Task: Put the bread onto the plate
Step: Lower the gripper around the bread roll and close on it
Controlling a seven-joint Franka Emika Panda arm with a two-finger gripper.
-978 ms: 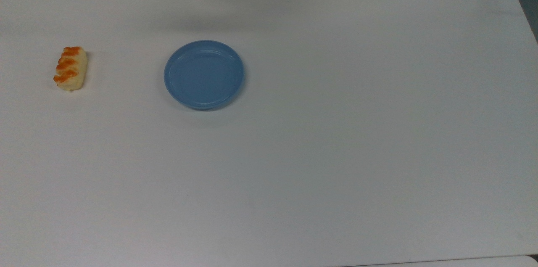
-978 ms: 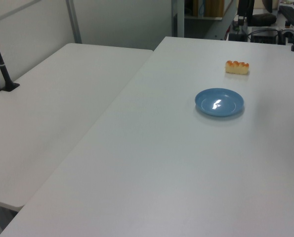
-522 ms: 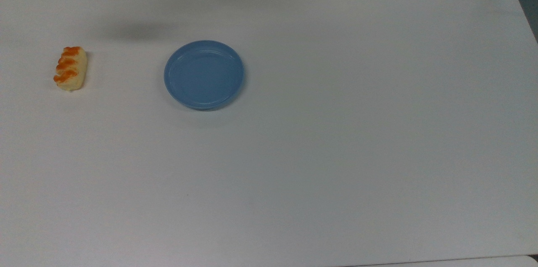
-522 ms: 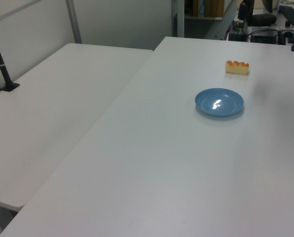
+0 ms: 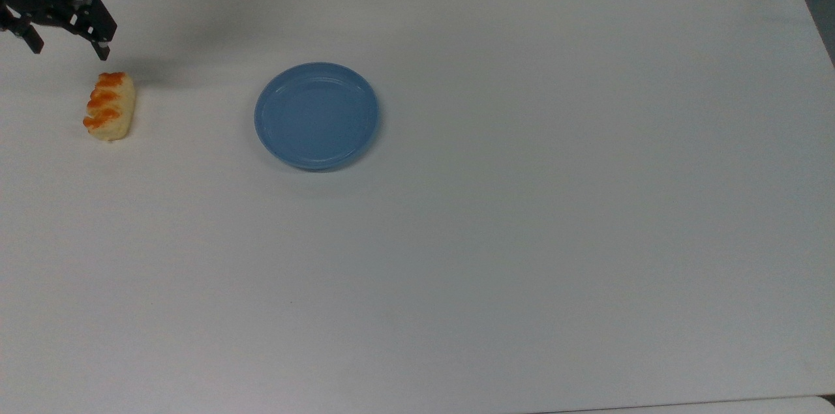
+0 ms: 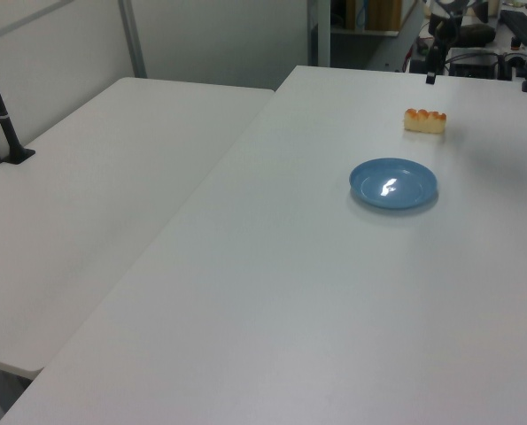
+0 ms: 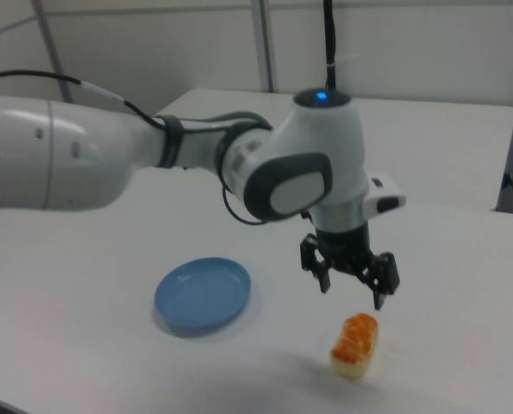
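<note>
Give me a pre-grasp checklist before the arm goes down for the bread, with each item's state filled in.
1. Gripper open: ok.
2. Gripper above the bread, not touching: ok.
3. Fingers centred over the bread: not ok; in the top view the gripper sits toward one end.
4. Bread lying free on the table: ok.
5. Plate bare, nothing in it: ok.
6. Path from bread to plate free: ok.

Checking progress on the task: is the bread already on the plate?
No, the bread lies on the white table, apart from the empty blue plate.
</note>
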